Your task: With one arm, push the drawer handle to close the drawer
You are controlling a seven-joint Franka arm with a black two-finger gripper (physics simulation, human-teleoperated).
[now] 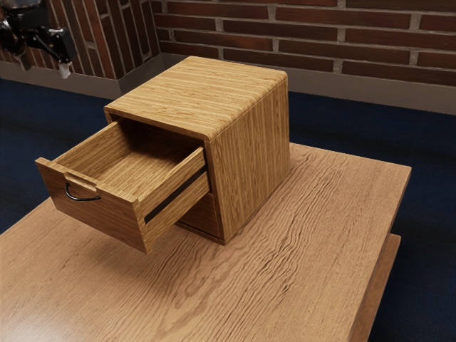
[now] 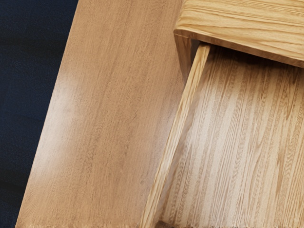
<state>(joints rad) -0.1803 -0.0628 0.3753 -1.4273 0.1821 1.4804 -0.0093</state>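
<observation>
Hanging wide open, claw (image 1: 45, 66) well apart from black handle (image 1: 81, 199), wooden drawer (image 1: 107, 215) jutting from cabinet (image 1: 251, 160)

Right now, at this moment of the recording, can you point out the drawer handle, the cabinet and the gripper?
Drawer handle (image 1: 84, 199): exterior view, on the low middle of its black curved bar.
Cabinet (image 1: 199, 89): exterior view, on its top panel.
Gripper (image 1: 45, 67): exterior view, midway between its fingertips.

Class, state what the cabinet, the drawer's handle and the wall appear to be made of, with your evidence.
Cabinet: apparently wood or veneer, satin; streaky grain. Handle: black and glossy, perhaps painted metal or plastic; a thin curved bar with highlights. Wall: seemingly matte brick; reddish-brown blocks between paler mortar lines.
</observation>
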